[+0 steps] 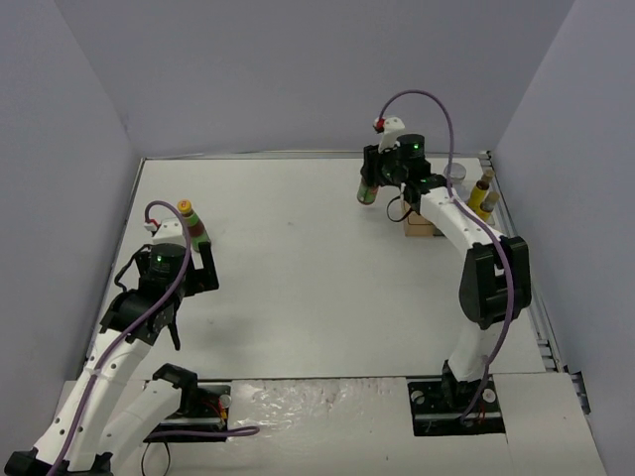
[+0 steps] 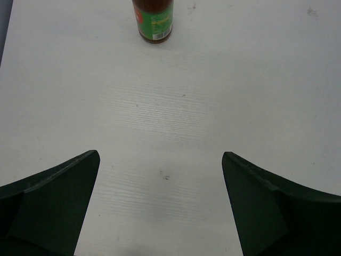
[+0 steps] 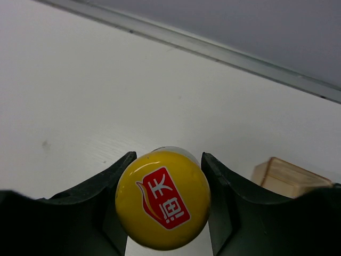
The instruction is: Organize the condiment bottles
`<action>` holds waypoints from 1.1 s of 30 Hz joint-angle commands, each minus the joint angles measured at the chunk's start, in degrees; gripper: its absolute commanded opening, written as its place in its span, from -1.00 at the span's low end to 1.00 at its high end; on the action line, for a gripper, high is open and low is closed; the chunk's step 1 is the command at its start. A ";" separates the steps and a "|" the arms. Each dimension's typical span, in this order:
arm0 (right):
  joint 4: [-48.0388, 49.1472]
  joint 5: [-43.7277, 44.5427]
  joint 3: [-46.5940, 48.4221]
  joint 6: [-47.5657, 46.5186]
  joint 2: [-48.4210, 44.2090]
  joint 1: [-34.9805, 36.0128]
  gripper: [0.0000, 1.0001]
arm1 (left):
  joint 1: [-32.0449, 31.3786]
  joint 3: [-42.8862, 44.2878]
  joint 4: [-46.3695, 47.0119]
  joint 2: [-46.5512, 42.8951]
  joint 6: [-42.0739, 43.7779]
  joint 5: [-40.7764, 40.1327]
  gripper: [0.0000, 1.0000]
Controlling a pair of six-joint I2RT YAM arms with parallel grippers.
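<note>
A dark bottle with a yellow cap and red-green label (image 1: 195,226) stands at the left of the table; its lower part shows at the top of the left wrist view (image 2: 153,21). My left gripper (image 1: 201,272) (image 2: 160,156) is open and empty, a good way short of that bottle. My right gripper (image 1: 377,177) (image 3: 168,156) is shut on a second yellow-capped bottle (image 1: 367,192) at the far right; its cap with a red logo (image 3: 162,200) sits between the fingers. A yellow-labelled bottle (image 1: 483,195) and a silver-topped cylinder (image 1: 456,176) stand behind the right arm.
A tan compartment tray (image 1: 422,227) lies at the back right, partly hidden by the right arm; its corner shows in the right wrist view (image 3: 287,178). Grey walls enclose the table on three sides. A metal rail (image 3: 213,50) runs along the far edge.
</note>
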 commanded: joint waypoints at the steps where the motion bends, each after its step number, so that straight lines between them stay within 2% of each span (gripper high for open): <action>1: 6.04 0.93 2.80 -1.28 -7.48 -7.09 -1.00 | 0.38 0.84 2.66 0.26 0.37 -0.15 0.94; 12: 7.80 4.44 5.83 -0.79 -2.08 -14.52 -1.00 | 0.38 0.87 2.93 1.00 0.67 0.22 0.94; 33: 14.52 6.84 5.39 0.56 6.74 -16.15 -1.00 | 0.38 0.75 3.05 1.70 0.88 0.22 0.94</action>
